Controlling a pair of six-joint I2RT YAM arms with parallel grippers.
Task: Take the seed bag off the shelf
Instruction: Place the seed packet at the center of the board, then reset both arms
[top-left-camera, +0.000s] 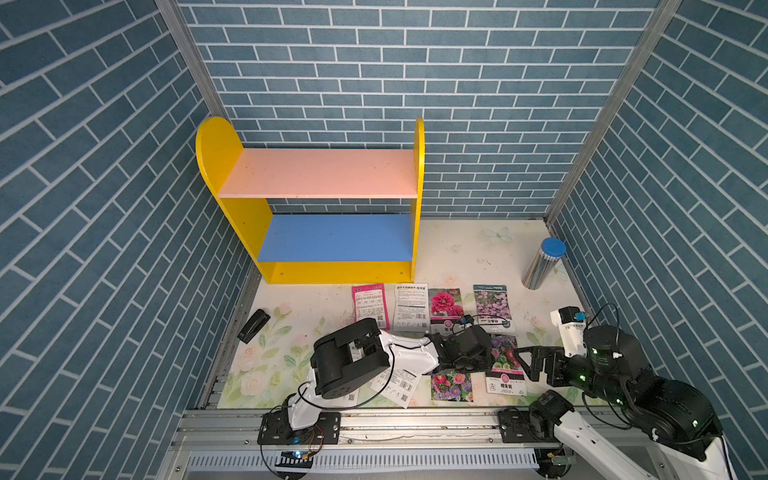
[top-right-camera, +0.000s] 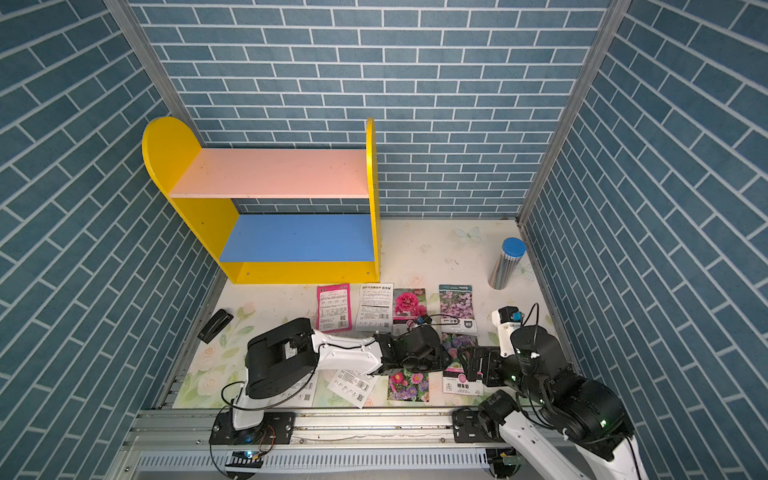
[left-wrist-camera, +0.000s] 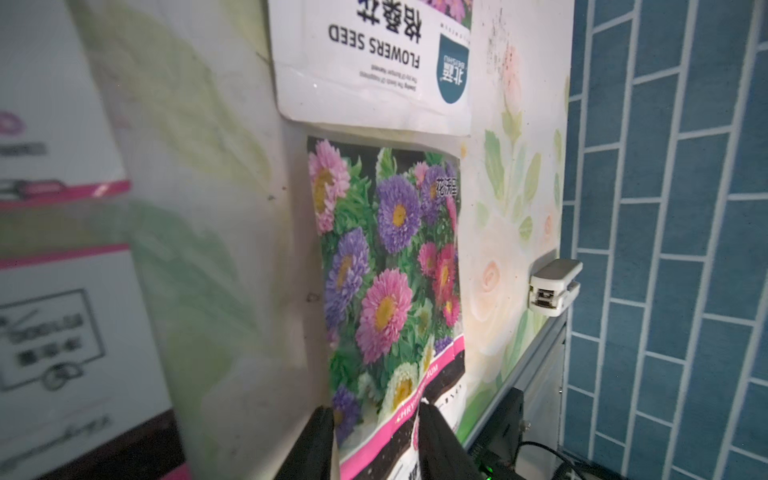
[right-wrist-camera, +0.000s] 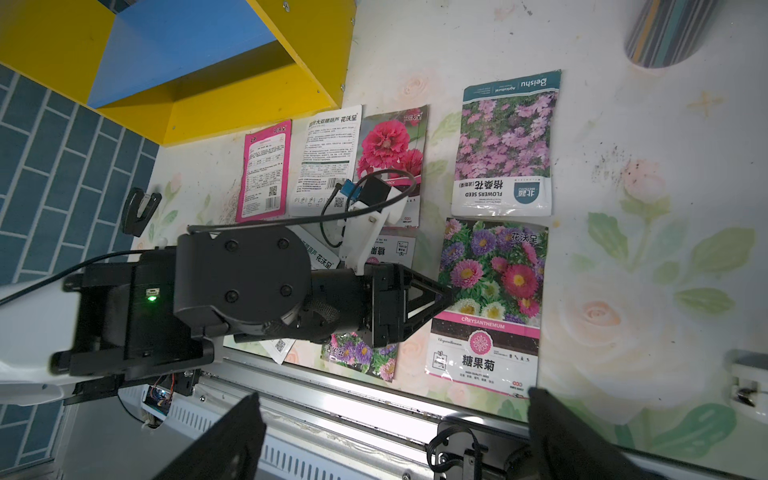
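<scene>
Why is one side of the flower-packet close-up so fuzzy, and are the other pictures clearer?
Left wrist view: chrysanthemum seed bag sharp, white packet near the lens out of focus. Right wrist view: crisp, glare on the metal rail. Both top views: evenly lit, brick walls splayed by a wide lens.

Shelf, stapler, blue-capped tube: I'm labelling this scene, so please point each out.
shelf (top-left-camera: 336, 237), in a top view, bare blue lower board
stapler (top-left-camera: 254, 325), in a top view, middle of body
blue-capped tube (top-left-camera: 539, 268), in a top view, striped side
</scene>
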